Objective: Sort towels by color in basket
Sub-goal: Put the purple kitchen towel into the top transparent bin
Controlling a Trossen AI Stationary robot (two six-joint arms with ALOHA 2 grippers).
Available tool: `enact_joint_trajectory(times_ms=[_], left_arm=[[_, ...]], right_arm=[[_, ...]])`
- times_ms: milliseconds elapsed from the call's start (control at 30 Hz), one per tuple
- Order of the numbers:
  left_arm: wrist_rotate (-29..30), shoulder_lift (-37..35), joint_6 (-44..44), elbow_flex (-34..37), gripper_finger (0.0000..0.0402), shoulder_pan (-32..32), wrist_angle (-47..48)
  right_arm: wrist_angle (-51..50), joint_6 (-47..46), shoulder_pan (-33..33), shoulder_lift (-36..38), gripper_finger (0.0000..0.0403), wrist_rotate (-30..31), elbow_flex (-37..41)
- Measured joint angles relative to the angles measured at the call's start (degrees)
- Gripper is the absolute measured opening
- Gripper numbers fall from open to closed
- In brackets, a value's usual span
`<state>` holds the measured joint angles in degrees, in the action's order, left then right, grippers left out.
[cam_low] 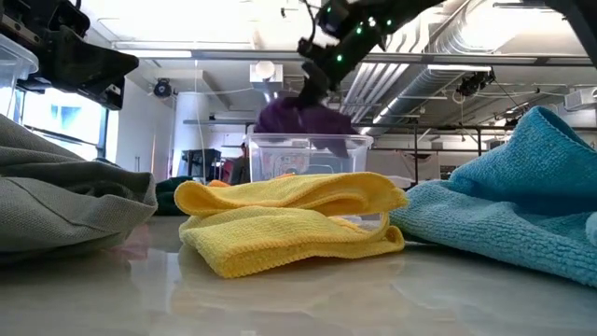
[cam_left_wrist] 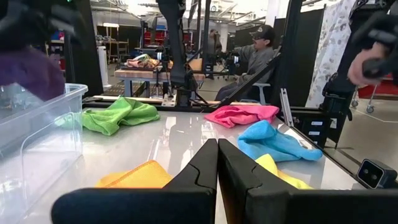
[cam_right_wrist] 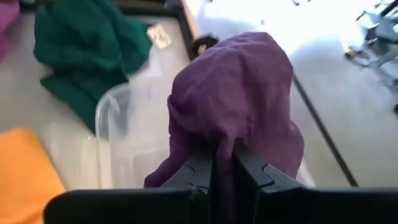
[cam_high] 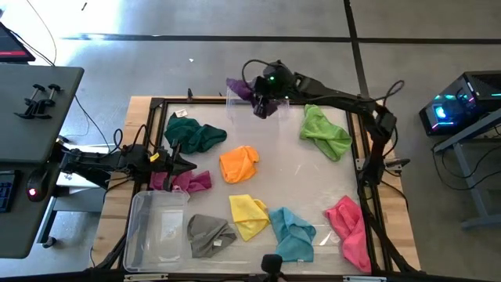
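Observation:
My right gripper [cam_right_wrist: 224,171] is shut on the purple towel [cam_right_wrist: 239,87] and holds it over a clear bin [cam_high: 286,102] at the table's far edge. On the table lie the dark green [cam_high: 192,135], lime [cam_high: 325,131], orange [cam_high: 239,163], magenta [cam_high: 182,182], yellow [cam_high: 249,215], cyan [cam_high: 291,233], grey [cam_high: 210,235] and pink [cam_high: 348,227] towels. My left gripper [cam_left_wrist: 217,163] waits shut near the table's left edge, beside the magenta towel, and touches nothing. My right gripper pinches a bunched fold of the purple towel [cam_right_wrist: 224,146] between its two fingers. The fingers slant down from the table's right toward the far left. The towel hangs in a lump [cam_low: 298,117] below the gripper, clear of the table, over the clear bin's rim [cam_low: 308,140].
A second clear bin [cam_high: 156,227] stands at the near left corner, next to the grey towel. A dark frame [cam_high: 368,157] runs around the table. A person [cam_left_wrist: 258,53] sits beyond the table's right side.

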<state>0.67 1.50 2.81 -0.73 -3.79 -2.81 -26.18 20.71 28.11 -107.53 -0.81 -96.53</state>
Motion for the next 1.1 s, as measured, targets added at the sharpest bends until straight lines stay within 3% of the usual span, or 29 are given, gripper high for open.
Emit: enact_joint_trajectory(times_ms=[500, 1100], left_arm=[[0.00, 0.00, 0.01, 0.01, 0.0000, 0.02, 0.00], [0.00, 0.00, 0.00, 0.00, 0.0000, 0.02, 0.02]], right_arm=[[-4.95, 0.54, 2.97, -8.80, 0.0032, -1.83, 0.02], [-11.28, -2.82, 4.53, -11.07, 0.0042, -4.38, -0.04]])
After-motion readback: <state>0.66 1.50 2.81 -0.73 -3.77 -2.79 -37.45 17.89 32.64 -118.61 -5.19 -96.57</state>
